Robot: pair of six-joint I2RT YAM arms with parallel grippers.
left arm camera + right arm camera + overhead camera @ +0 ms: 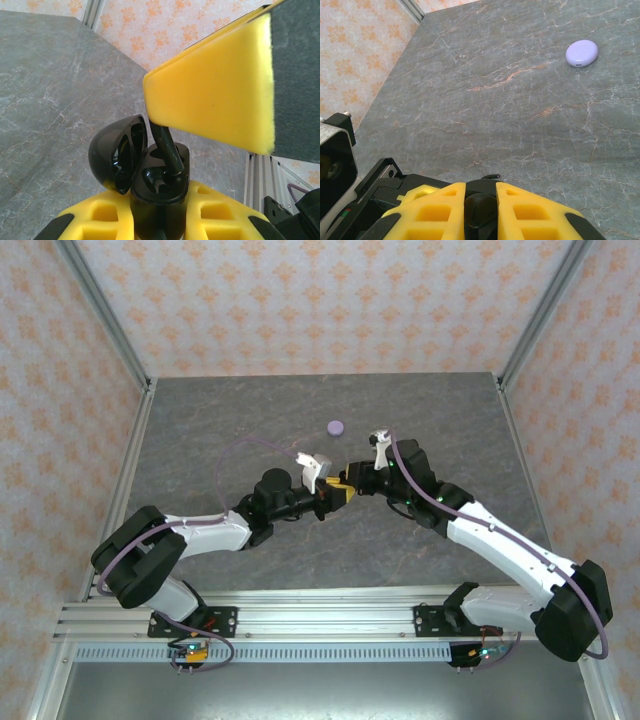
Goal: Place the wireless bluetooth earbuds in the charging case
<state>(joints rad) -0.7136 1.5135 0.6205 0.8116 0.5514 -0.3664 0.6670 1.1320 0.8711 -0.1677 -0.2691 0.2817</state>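
Yellow pads of the left claw sit pressed together on the base of the black charging case, one pad on either side, with its lid flipped open to the left in the left wrist view. Right claw pinches a black earbud between its own yellow pads; the earbud is tilted, its lower end down in the open base of the case, and both claws meet over the middle of the grey bench. Further out, a closed lavender case lies flat on the bench beyond the claws, well apart from both.
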